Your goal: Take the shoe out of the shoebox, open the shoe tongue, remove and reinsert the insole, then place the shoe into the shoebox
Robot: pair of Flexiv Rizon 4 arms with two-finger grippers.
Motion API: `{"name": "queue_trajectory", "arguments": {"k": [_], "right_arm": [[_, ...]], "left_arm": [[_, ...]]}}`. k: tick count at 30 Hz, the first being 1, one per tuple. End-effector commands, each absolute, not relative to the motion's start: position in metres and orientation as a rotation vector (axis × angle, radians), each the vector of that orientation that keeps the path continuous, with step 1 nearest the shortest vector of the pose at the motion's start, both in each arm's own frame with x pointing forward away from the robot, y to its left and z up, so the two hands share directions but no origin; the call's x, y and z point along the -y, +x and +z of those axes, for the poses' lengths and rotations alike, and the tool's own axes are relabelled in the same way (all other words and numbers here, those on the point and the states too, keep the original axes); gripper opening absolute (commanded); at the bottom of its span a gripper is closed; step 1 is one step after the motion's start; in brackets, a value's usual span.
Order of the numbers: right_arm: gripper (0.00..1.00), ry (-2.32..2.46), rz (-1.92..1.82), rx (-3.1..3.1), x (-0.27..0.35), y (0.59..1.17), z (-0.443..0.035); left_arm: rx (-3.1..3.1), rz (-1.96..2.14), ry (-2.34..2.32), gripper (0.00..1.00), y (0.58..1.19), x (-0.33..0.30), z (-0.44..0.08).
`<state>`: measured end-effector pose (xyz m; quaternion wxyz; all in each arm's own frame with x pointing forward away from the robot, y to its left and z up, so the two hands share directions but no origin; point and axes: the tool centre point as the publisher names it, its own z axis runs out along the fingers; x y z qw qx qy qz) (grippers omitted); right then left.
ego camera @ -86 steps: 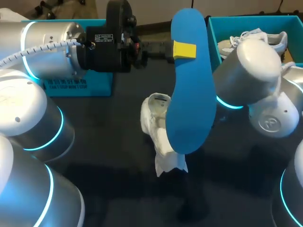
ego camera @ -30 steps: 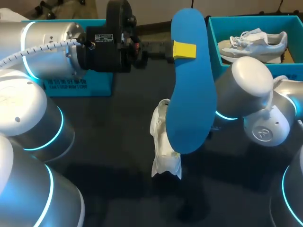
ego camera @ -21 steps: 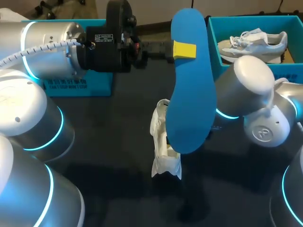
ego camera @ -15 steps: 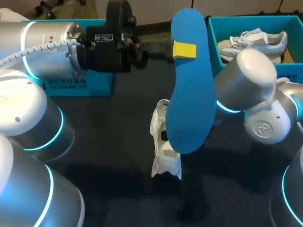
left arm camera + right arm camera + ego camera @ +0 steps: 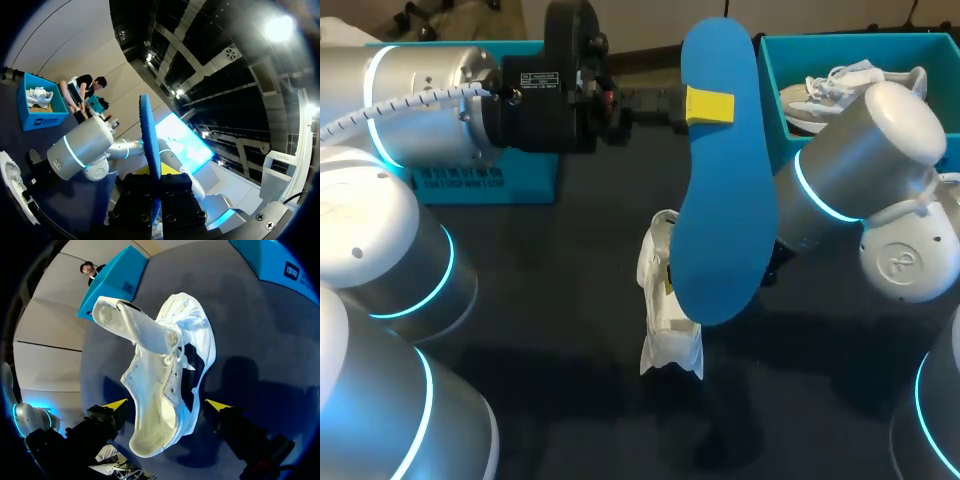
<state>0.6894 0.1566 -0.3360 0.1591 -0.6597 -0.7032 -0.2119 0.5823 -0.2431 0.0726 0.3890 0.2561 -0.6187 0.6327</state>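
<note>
The blue insole [image 5: 720,220] is up in the air, standing tall on its end. It sits right between the fingers of the left gripper [image 5: 154,172], which are clamped on it from both sides. One yellow fingertip [image 5: 710,105] presses flat on the face of the insole, near its high end.

The white shoe [image 5: 165,380] lies on the dark table [image 5: 260,355], under and behind the insole in the head view. From the right wrist, the shoe is between the two fingers of the right gripper [image 5: 167,405] and a bit ahead of them. Those fingers [image 5: 116,404] are wide apart, one on each side of the shoe's heel end, and they do not seem to touch it. The open mouth of the shoe faces the gripper. Its tongue [image 5: 132,322] is pulled out and sticks up, far ahead of the fingertips.

The right arm [image 5: 860,180] comes in from the side, in front of the shoebox [image 5: 840,40]. Another shoe [image 5: 840,85] lies inside that box. A blue box [image 5: 485,185] sits under the left arm.
</note>
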Motion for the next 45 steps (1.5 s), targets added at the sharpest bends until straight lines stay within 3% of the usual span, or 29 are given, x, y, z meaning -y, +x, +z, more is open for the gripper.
{"name": "queue_trajectory", "arguments": {"k": [1, 20, 45], "right_arm": [[1.00, -1.887, -0.609, 2.009, -0.156, 0.688, -0.336], [1.00, -1.704, -0.820, 1.687, -0.140, 0.678, -0.258], [1.00, -1.380, -1.322, 1.432, -0.111, 0.724, -0.140]], "left_arm": [[1.571, 1.611, 0.652, 0.00, 0.581, 0.243, 0.071], [1.571, 1.611, 0.652, 0.00, 0.581, 0.243, 0.071], [1.571, 1.611, 0.652, 0.00, 0.581, 0.243, 0.071]]}}
